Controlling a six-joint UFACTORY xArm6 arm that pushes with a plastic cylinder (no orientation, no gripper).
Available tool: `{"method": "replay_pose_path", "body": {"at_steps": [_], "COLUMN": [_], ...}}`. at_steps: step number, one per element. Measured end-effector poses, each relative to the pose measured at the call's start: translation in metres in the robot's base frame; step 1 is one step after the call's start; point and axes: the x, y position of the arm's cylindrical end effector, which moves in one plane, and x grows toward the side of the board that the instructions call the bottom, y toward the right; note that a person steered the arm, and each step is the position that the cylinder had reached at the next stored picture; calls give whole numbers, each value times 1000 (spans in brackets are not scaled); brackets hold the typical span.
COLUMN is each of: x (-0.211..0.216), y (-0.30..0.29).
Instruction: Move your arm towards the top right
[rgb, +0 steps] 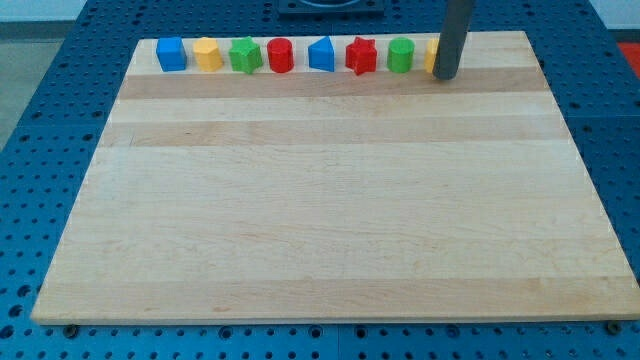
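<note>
My tip (446, 76) rests on the wooden board (330, 200) near its top right. It stands right in front of a yellow block (432, 56), which the rod mostly hides. A row of blocks runs along the board's top edge, from the view's left: a blue cube (171, 54), a yellow block (206, 54), a green star (245, 55), a red cylinder (280, 55), a blue block (321, 54), a red star (361, 56), a green cylinder (401, 55). The tip is just right of the green cylinder.
The board lies on a blue perforated table (40, 150). The board's right edge (560, 110) is to the right of the tip.
</note>
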Motion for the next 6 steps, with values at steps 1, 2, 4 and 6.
{"method": "replay_pose_path", "body": {"at_steps": [1, 2, 4, 6], "x": [0, 1, 3, -63], "y": [0, 19, 75, 75]}}
